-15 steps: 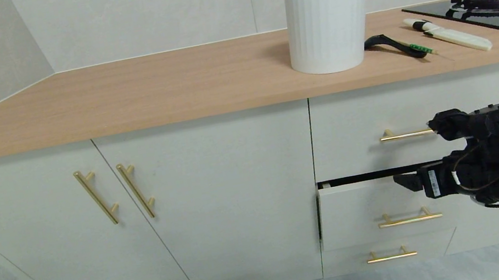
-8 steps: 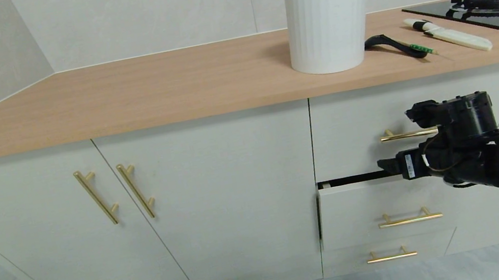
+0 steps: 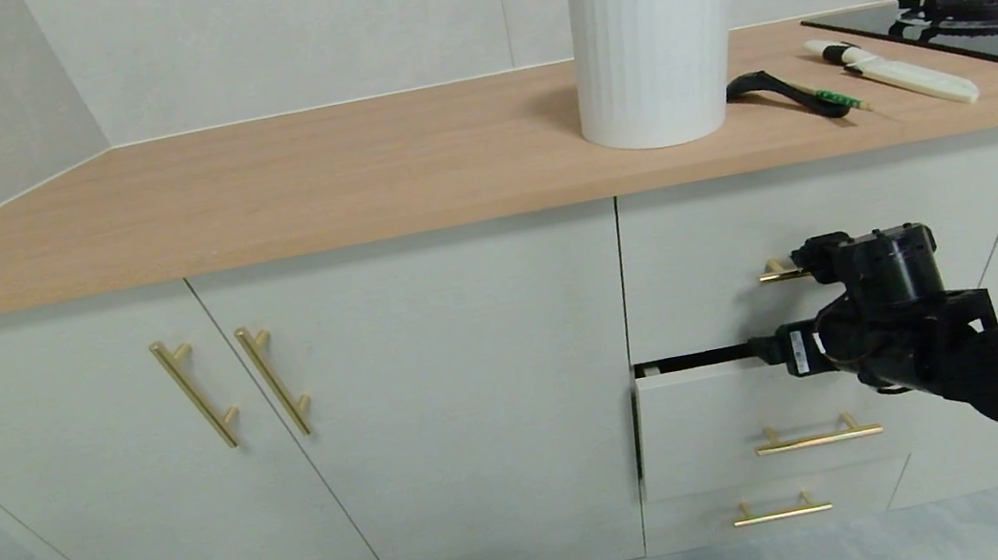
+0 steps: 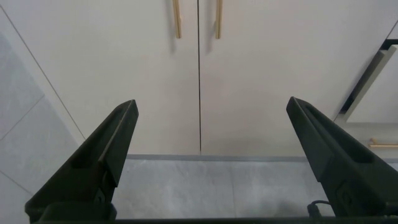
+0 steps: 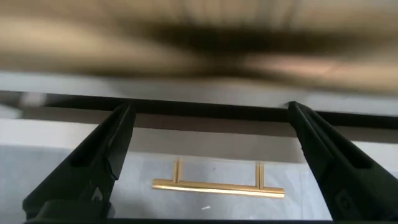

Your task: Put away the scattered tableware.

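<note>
Kitchen counter with scattered tableware. Two pieces lie on the wooden surface (image 3: pixel 291 188), to the right of a tall white ribbed canister (image 3: pixel 648 17). The first is a dark utensil (image 3: pixel 782 91) with a curved black head just beside the canister's base and a thin green-patterned shaft pointing away from it. The second is a white knife (image 3: pixel 895 70) with a black band near one end, lying flat at a slant between the utensil and the black hob (image 3: pixel 972 13); the two pieces are near each other but apart. Below them, the middle drawer (image 3: pixel 705 423) stands slightly ajar, with a dark gap along its top edge and a gold handle (image 3: pixel 819 437) on its front. The right gripper (image 3: pixel 767 346) is at that gap, under the top drawer's handle, its jaws spread wide and holding nothing; its wrist view shows the gap at the fingertips and the gold handle beyond. The left gripper (image 4: pixel 211 107) faces the two cabinet doors (image 4: pixel 199 74) low above the floor, jaws likewise spread and empty.
</note>
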Robot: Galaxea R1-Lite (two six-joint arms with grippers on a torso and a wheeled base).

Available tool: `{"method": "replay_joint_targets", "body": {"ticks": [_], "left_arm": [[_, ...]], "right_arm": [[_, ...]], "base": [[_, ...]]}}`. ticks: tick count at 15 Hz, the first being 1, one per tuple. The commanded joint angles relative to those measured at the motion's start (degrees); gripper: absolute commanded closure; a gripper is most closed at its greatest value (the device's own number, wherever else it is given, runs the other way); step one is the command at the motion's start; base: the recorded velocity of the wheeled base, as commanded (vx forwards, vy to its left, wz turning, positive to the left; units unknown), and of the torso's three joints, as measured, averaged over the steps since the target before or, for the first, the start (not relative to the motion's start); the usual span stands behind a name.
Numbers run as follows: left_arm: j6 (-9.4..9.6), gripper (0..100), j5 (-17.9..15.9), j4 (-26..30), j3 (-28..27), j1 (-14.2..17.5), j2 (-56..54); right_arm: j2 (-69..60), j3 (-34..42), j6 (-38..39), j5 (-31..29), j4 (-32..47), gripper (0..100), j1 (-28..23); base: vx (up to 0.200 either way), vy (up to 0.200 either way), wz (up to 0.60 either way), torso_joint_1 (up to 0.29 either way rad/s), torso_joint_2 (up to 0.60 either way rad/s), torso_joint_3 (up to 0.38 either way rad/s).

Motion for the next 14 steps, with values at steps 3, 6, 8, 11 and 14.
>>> {"method": "replay_joint_targets", "body": {"ticks": [3,6,8,11,14], "left_arm": [[-0.02,0,0.01,-0.01,0.0,0.02,0.07],[-0.02,0,0.01,-0.01,0.0,0.02,0.07],[-0.02,0,0.01,-0.01,0.0,0.02,0.07],[-0.02,0,0.01,-0.01,0.0,0.02,0.07],[-0.02,0,0.01,-0.01,0.0,0.02,0.07]], "right_arm": [[2.96,-0.16,-0.2,0.1,-1.45,0,-0.3],[2.96,-0.07,-0.29,0.1,-1.36,0,-0.74],[2.17,0.1,-0.29,0.18,-0.84,0,-1.0],[0.06,0.45,-0.29,0.62,2.77,0,-1.0],[-1.44,0.37,-0.38,0.89,6.37,0,-0.91]], "base": [[0.0,0.0,0.0,0.0,0.0,0.0],[0.0,0.0,0.0,0.0,0.0,0.0],[0.0,0.0,0.0,0.0,0.0,0.0],[0.0,0.0,0.0,0.0,0.0,0.0],[0.0,0.0,0.0,0.0,0.0,0.0]]}}
